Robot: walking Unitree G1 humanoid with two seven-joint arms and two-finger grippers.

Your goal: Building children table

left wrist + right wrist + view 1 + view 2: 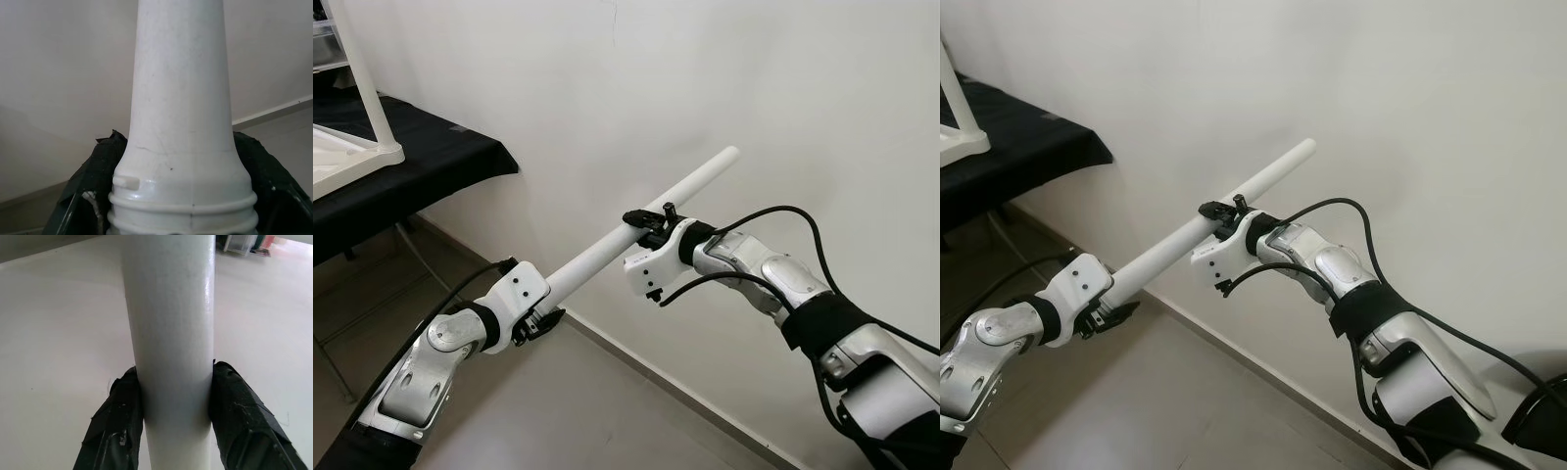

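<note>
A pale wall (pixel 783 88) takes up most of the head views, and a strip of floor (pixel 558 411) runs along its foot in the lower half. In the upper left corner sits a black-draped bench (pixel 431 166), and on it the white tabletop (pixel 352 162) with one leg already standing up from its corner, so the table looks partly built.

Centre frame, here's the piece in play: a long white leg (pixel 607 247), held in the air on a slant from lower left to upper right, its free tip reaching toward the wall. Both arms are on it, well apart from the bench.

The left gripper (pixel 536 321) has the lower end. In the left wrist view its black fingers (pixel 98 171) sit either side of the ribbed collar at the leg's base, pressed in on it, and a small nub juts out just above the rings. That collar looks like the end that plugs into the tabletop, so holding it there likely keeps the fitting end under control.

The right gripper (pixel 644 225) takes the leg at about mid-length, coming in from the right. The right wrist view shows both pads (pixel 122 416) tight against the smooth shaft, pinching it from two sides. Two grips spread along the shaft stop it swinging, which I'd judge is the point: steady the leg, then carry its collar end to an open corner of the tabletop.
</note>
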